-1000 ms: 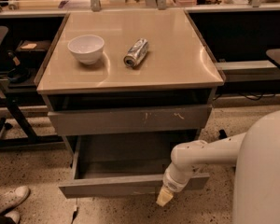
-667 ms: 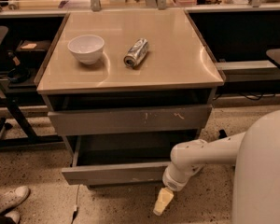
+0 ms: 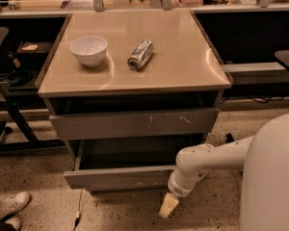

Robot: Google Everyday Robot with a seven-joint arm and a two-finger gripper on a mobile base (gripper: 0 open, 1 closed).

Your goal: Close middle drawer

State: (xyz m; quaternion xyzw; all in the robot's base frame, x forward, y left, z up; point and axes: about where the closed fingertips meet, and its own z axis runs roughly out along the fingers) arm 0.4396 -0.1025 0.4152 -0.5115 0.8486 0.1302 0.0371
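At five o'clock, nearest of all, the robot's white body [image 3: 272,177] is filling the corner of the camera view, and its arm [image 3: 207,160] is stretching out toward nine o'clock. At seven o'clock a pale shoe [image 3: 9,205] is resting on the speckled floor [image 3: 120,213]. At six o'clock the gripper [image 3: 167,205] is hanging from the arm's end, pointing down over the floor just in front of the middle drawer [image 3: 118,177], near the right end of its front. It is open; whether it is touching the drawer cannot be told.

The middle drawer is standing pulled out from the cabinet, showing its grey interior. Toward twelve o'clock from it, the scratched grey drawer front [image 3: 135,123] is sitting under the beige tabletop [image 3: 188,66]. Farther back on that top, a white bowl [image 3: 88,49] is standing at ten o'clock, and a can [image 3: 140,54] is lying on its side at the bowl's three o'clock, near but apart.
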